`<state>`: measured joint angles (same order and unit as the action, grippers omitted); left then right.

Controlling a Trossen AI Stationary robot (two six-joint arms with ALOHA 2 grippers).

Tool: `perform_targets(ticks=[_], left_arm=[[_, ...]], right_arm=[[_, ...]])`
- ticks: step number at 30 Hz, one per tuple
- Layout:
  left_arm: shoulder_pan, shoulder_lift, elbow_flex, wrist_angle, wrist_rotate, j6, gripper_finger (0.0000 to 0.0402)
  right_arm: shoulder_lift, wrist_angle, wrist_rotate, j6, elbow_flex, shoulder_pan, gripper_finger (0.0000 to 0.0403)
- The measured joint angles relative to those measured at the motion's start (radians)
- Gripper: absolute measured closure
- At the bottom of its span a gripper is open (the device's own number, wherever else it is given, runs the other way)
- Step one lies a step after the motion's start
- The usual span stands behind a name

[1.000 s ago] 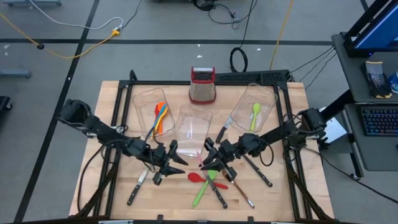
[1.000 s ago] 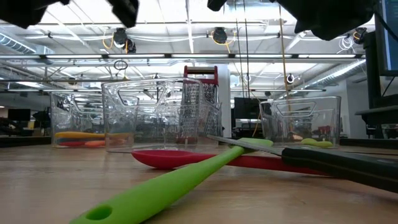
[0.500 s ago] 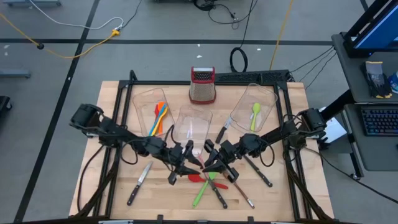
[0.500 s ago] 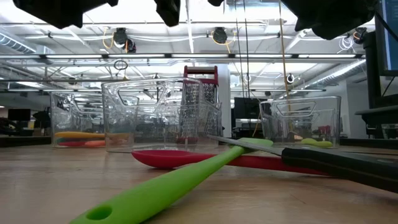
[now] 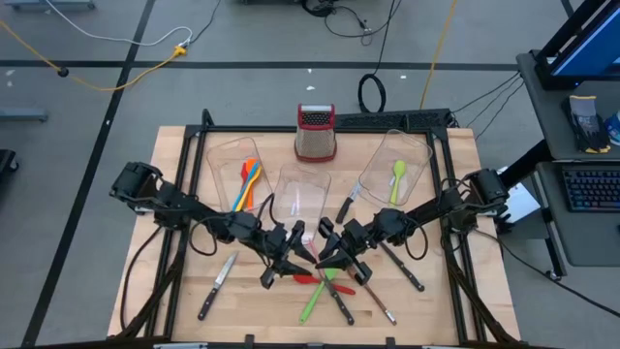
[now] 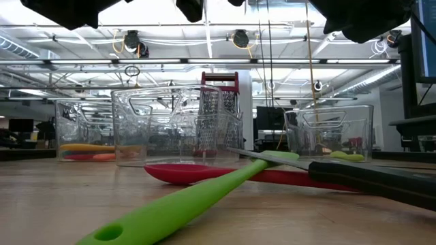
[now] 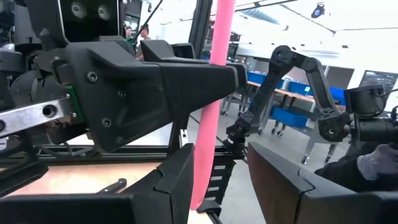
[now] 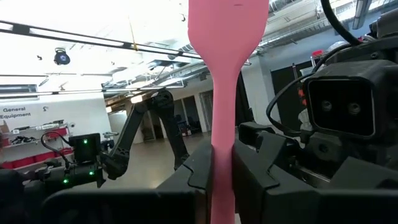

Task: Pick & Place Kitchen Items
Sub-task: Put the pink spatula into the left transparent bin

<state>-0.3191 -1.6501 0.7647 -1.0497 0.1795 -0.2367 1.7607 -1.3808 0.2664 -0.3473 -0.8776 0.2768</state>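
Upright, pink spatula (image 8: pixel 225 93) between right jaws

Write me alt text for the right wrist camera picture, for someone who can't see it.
A pink spatula stands upright in the middle of the picture, its handle clamped between the right gripper's two dark fingers and its flat blade at the top. The left gripper, with its wrist camera, is close beside it, and a bright workshop with another robot arm lies behind.

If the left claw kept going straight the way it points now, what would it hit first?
Probably the pink spatula that the right claw grips: it stands upright just beyond the left claw, whose fingers are open, with the right claw's body right behind. Depth between them is hard to judge.
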Motion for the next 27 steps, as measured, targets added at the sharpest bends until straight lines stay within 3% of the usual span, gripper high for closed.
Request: perform_targets(ticks=[27], left_arm=[[0.015,0.000,0.016,0.000,-0.049,-0.002,0.0249]], right_arm=[[0.000,0.000,-0.010,0.048,0.000,-0.002,0.0376]])
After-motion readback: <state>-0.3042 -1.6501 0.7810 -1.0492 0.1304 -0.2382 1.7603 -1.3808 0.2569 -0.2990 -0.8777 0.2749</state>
